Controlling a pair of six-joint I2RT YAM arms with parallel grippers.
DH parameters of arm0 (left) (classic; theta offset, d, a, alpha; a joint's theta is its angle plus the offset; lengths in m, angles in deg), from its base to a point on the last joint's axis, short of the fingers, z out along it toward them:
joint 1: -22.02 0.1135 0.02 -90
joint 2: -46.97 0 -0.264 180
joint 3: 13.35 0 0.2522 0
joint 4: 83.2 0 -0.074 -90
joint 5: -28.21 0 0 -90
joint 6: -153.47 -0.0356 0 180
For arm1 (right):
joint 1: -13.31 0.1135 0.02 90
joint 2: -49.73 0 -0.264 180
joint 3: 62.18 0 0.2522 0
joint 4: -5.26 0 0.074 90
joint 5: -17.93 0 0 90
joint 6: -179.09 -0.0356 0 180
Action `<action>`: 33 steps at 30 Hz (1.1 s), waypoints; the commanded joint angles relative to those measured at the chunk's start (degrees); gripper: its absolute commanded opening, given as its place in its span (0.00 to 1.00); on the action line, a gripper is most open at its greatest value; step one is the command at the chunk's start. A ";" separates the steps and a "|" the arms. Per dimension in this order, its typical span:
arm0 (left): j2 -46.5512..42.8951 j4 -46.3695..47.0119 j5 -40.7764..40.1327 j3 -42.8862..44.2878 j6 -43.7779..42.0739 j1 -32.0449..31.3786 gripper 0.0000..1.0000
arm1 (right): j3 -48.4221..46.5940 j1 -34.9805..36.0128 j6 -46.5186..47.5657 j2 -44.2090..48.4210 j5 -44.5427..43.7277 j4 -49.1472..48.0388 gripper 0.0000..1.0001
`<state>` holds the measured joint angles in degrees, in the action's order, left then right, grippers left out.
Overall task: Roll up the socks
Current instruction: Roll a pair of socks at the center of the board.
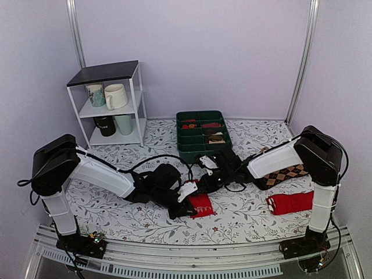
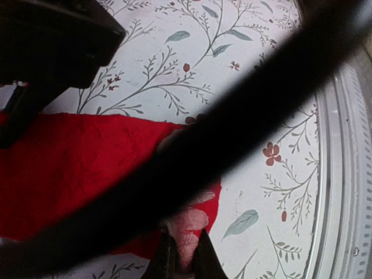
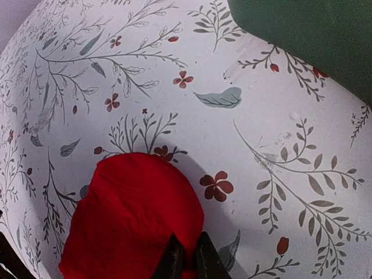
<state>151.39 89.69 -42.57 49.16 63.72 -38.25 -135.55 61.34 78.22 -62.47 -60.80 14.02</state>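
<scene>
The bright red socks (image 1: 201, 204) lie folded on the floral mat at the front centre. In the left wrist view the socks (image 2: 70, 168) show a pale end section (image 2: 189, 224) with dark-red marks. My left gripper (image 1: 187, 195) (image 2: 185, 261) is shut on that pale end. My right gripper (image 1: 204, 185) (image 3: 189, 264) is shut on the edge of the rounded red end of the socks (image 3: 131, 215). A black cable blurs across the left wrist view and hides part of the socks.
An all-red sock with white marks (image 1: 290, 203) lies at the front right, a brown argyle sock (image 1: 285, 174) behind it. A green compartment tray (image 1: 201, 135) stands at the back centre. A white shelf (image 1: 107, 104) with mugs stands back left.
</scene>
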 commanded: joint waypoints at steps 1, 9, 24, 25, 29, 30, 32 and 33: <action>4.55 -7.76 3.18 -2.80 3.00 1.17 0.00 | 0.60 -0.42 0.70 -1.12 2.34 -0.45 0.10; 2.29 -9.51 3.74 -7.13 9.45 2.32 0.00 | 1.40 -0.44 2.01 2.40 0.76 -0.07 0.26; 3.75 -9.09 5.05 -8.06 11.52 2.49 0.00 | 22.31 1.17 15.38 27.47 10.09 -17.07 0.60; 3.78 -9.04 5.18 -8.08 11.57 2.52 0.00 | 24.56 2.28 16.59 28.78 11.67 -18.84 0.61; 3.52 -9.03 5.05 -8.23 11.66 2.47 0.00 | 29.71 7.64 18.76 30.34 13.68 -21.72 0.62; 3.51 -9.03 5.04 -8.23 11.62 2.52 0.00 | 29.94 8.53 19.06 30.21 13.38 -21.66 0.62; 3.57 -9.03 5.11 -8.23 11.57 2.52 0.00 | 29.74 10.02 20.04 29.16 13.05 -20.86 0.62; 3.58 -9.03 5.04 -8.16 11.53 2.53 0.00 | 29.39 10.51 20.72 28.34 13.01 -20.66 0.62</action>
<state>150.87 94.50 -35.44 44.49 74.71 -35.74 -106.07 69.82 95.12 -32.79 -49.98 -3.86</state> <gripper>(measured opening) 0.071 0.618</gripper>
